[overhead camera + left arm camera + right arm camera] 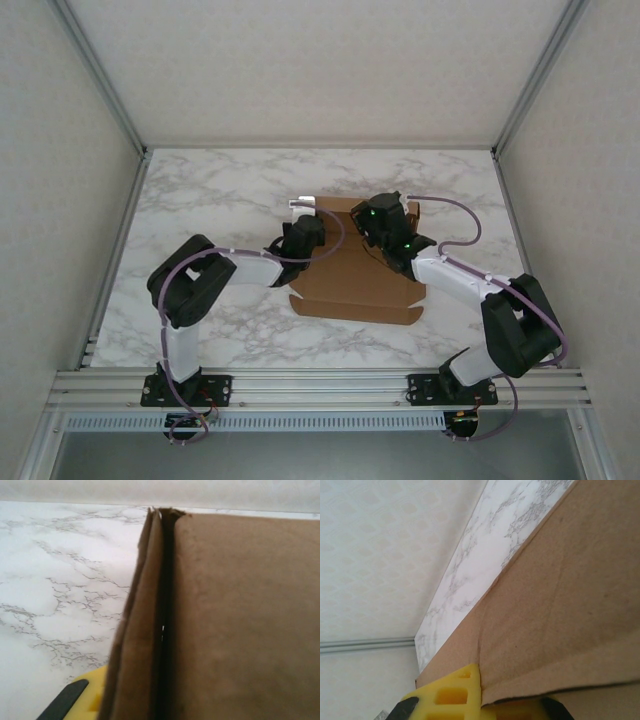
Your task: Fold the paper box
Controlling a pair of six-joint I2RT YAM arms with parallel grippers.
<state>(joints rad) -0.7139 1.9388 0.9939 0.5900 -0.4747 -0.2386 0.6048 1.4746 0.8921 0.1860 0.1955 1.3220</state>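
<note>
The paper box [350, 285] lies on a marbled table [200, 195] between pale walls [300, 60].

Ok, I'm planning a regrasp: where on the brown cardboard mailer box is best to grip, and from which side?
Probably the raised left side flap of the plain brown cardboard mailer box, pinched from above on the left. It stands up as a thin folded double layer, while the main panel lies flat on the white marble table.
</note>
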